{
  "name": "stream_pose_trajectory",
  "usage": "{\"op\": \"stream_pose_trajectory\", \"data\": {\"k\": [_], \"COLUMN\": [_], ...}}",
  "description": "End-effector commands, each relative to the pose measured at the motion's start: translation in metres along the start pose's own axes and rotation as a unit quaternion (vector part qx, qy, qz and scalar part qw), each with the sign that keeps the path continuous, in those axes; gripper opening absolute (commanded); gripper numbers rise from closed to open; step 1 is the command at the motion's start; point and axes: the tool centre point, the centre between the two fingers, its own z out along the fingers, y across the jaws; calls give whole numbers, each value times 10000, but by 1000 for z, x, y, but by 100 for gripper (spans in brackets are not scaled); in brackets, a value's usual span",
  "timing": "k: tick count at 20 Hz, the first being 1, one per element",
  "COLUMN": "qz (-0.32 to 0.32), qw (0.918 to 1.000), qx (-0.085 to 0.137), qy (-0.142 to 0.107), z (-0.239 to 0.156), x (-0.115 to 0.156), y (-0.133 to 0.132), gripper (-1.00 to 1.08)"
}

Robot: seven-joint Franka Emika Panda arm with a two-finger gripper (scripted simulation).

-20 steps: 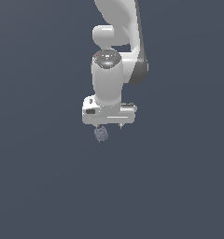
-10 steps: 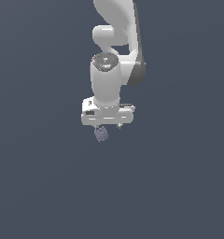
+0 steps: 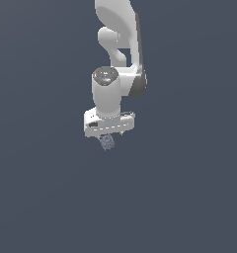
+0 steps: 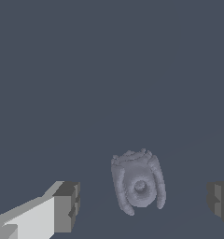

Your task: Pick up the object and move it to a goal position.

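One small, lumpy greyish-purple object with a ridged, curled surface sits just below the centre of the exterior view, directly under the white robot gripper. In the wrist view the object lies in the lower middle of the frame, between the two dark grey fingers, which stand wide apart with clear space on each side of it. Nothing is held.

Risks from this position, as judgements:
- Uneven contact. The object appears nearer one finger than the other; the first finger to touch could push or roll it before the second arrives.
- Slippage. The bumpy, rounded surface offers few flat faces, so a closing grip may squeeze the object out sideways.
- Shallow grasp. Whether the fingertips are level with the object's middle cannot be told from either view; closing too high would pinch only its top.

Surroundings: only the plain dark blue-grey surface shows around the object. No goal marker is visible, and nothing stands in the fingers' path.
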Motion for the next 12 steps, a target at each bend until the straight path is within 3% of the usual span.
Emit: {"op": "stream_pose_trajectory", "data": {"k": [1,12], "qz": [-255,-990], "qw": [9997,9951], "qx": [6,35], "qy": [-13,-40], "z": [12,44], "x": [-8,-32], "y": [4,14], "gripper": [100,100]}}
